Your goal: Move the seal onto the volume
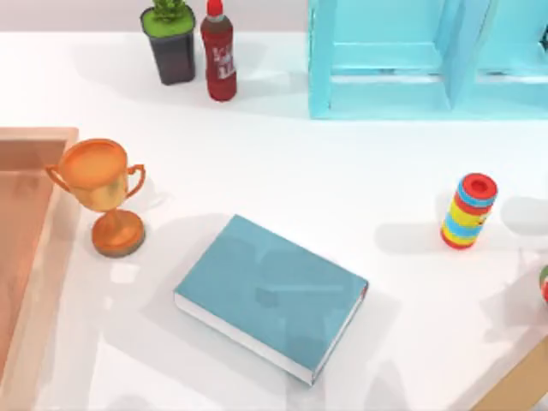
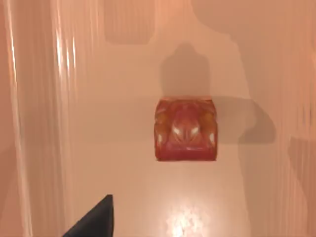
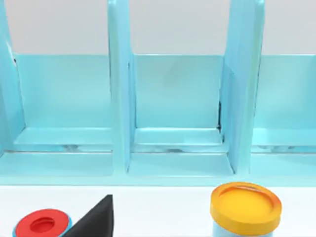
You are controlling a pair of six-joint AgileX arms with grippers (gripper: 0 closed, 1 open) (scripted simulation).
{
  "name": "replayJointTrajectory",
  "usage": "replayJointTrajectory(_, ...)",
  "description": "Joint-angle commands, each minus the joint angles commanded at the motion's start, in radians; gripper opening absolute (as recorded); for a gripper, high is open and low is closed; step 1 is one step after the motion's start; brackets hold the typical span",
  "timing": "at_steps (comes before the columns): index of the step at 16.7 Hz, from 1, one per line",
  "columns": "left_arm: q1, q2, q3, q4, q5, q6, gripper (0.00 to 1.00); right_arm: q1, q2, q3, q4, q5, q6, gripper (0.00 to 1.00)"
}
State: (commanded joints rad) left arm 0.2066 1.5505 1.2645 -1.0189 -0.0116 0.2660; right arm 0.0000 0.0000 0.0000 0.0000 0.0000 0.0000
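Left wrist view looks straight down at the seal (image 2: 185, 129) sitting on an orange-tan surface; can't tell how the left gripper's set. Top view has the volume (image 1: 270, 295) mid-table, near the trophy (image 1: 103, 193).

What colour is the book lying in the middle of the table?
The book has a teal-blue cover with white page edges, clearest in the top view.
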Motion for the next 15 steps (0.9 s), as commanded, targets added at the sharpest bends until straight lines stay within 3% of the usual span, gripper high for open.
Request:
replayJointTrajectory(6, 0.056, 0.296, 0.254, -0.205, 0.013, 0.024, 1.0, 0.0, 0.0, 0.0, 0.0, 0.0, 0.0, 1.0)
replayJointTrajectory(15, 0.056, 0.322, 0.233, -0.176, 0.014, 0.022, 1.0, 0.0, 0.0, 0.0, 0.0, 0.0, 0.0, 1.0)
